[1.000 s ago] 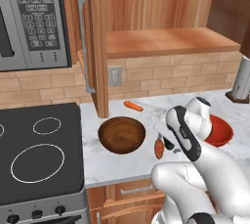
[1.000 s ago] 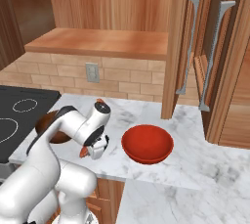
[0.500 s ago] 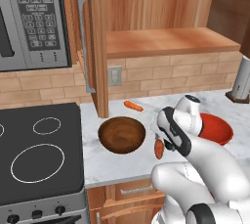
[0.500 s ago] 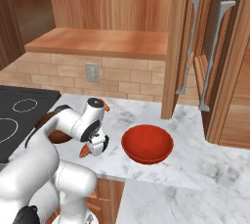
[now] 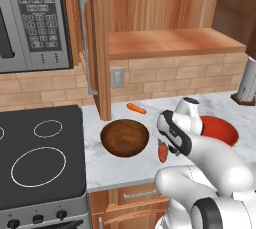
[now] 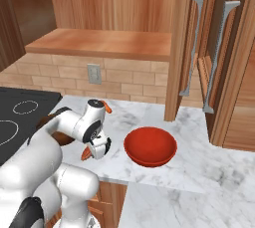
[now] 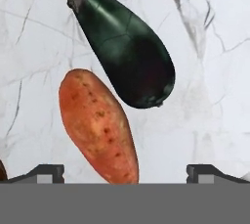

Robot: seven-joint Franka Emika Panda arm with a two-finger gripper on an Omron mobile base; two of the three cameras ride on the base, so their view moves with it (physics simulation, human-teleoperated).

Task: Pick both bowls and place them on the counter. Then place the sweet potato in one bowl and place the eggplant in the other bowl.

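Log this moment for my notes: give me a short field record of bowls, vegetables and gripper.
brown bowl: on the counter, empty
red bowl: on the counter, empty
sweet potato: lying on the counter, beside the eggplant
eggplant: on the counter, not in a bowl
carrot: on the counter near the wall
gripper: open, above the sweet potato, holding nothing

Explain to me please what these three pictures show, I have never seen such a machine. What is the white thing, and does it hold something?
The white thing is a robot arm in a simulated kitchen. Two pictures come from cameras behind it, left and right. The third looks down from its hand. Its pincer is open and holds nothing. Beneath it, on the marble counter, lie a sweet potato and an eggplant, side by side. A brown bowl and a red bowl stand on the counter, both seemingly empty. A carrot lies near the wall.
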